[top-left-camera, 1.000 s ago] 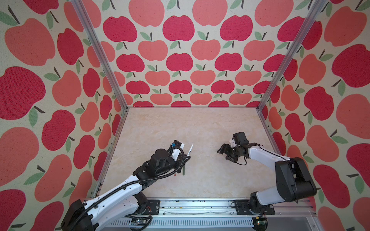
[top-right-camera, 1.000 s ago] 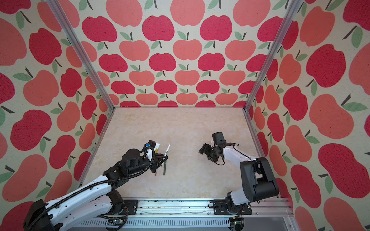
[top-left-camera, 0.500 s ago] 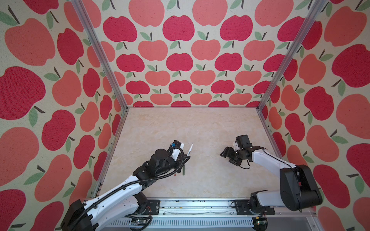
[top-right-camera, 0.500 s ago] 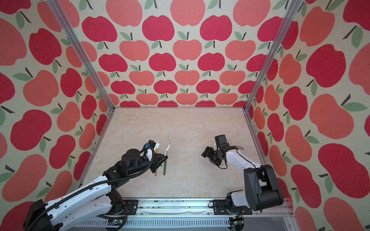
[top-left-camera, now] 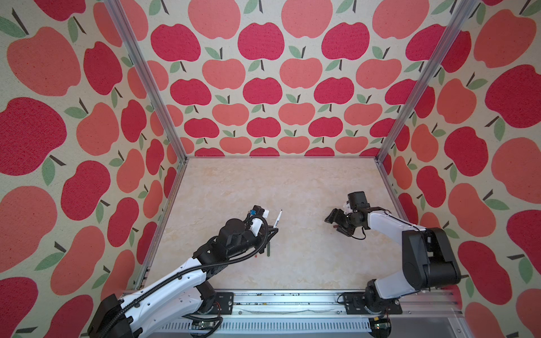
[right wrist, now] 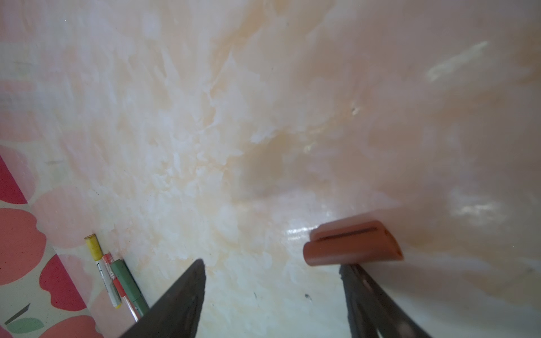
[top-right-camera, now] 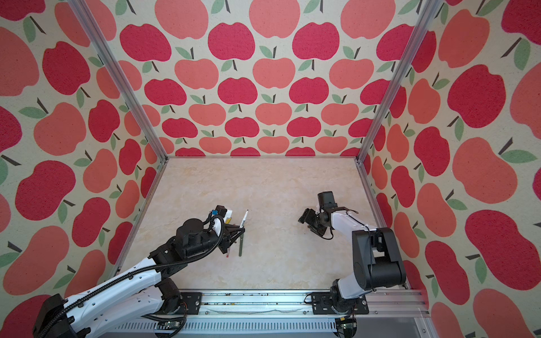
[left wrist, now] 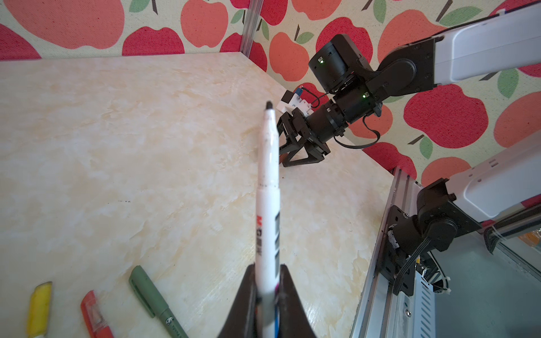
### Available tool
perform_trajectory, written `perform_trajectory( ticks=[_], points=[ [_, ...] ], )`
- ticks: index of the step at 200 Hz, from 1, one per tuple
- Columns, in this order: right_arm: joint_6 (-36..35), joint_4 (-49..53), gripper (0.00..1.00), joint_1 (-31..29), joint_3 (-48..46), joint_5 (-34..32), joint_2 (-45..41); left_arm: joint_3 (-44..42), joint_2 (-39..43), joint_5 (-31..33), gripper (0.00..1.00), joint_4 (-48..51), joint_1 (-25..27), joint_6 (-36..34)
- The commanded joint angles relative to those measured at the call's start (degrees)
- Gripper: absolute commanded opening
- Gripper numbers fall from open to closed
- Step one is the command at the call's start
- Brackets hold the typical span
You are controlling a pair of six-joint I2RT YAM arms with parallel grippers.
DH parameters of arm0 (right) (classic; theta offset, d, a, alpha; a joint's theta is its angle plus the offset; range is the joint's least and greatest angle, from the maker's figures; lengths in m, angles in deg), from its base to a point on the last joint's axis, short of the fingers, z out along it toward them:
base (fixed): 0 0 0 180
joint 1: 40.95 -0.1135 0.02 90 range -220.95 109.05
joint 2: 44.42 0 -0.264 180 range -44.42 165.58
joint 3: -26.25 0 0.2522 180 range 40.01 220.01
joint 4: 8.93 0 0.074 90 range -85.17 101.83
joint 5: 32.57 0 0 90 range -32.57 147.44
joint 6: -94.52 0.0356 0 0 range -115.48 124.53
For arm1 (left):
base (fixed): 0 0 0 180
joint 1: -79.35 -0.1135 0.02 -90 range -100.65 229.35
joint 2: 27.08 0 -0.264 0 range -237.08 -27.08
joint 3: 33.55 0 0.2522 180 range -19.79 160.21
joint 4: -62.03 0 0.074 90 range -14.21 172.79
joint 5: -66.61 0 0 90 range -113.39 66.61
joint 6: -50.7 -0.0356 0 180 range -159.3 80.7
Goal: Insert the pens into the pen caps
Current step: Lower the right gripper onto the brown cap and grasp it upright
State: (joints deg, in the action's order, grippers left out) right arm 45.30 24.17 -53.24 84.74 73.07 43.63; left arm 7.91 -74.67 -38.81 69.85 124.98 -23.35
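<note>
On my feeds both arms wear one livery. The left arm (top-left-camera: 164, 292) and right arm (top-left-camera: 386, 224) have glossy white link shells between matt black joint housings, some round as cans. A ribbed black conduit (top-left-camera: 231, 262) runs along the left arm, and a thin black cable (top-left-camera: 362, 237) loops at the right wrist. Each wrist carries a small white camera block (top-left-camera: 259, 215) with a blue plug. Green status lights (left wrist: 321, 61) glow on the right arm's joints. The right gripper (right wrist: 271, 264) has plain black wedge-shaped fingers (right wrist: 181, 298). Both arms stand on black base plates (top-left-camera: 224, 301).
</note>
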Motion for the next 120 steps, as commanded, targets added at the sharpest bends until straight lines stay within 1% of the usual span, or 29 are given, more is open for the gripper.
perform_trajectory(
  ticks=[1, 48, 64, 90, 120],
  points=[
    [-3.86, 2.62, 0.74, 0.08, 2.59, -3.36, 3.26, -0.02, 0.75, 0.75, 0.05, 0.42, 0.30, -0.12],
    [-8.30, 6.96, 0.67, -0.61, 4.34, -9.86, 5.09, 0.16, -0.42, 0.33, 0.05, -0.32, 0.25, -0.89],
    [-8.78, 7.58, 0.65, -0.56, 4.89, -11.49, 5.94, 0.25, -1.35, -0.24, 0.05, -0.98, 0.34, -1.00],
    [-8.05, 7.59, 0.65, -0.28, 6.22, -11.91, 8.26, 0.16, -2.14, -0.80, 0.05, -1.55, 0.45, -1.09],
    [-6.95, 6.77, 0.65, -0.19, 8.44, -12.34, 11.00, -0.36, -1.25, -0.45, 0.05, -1.25, 0.56, -1.44]
  ],
)
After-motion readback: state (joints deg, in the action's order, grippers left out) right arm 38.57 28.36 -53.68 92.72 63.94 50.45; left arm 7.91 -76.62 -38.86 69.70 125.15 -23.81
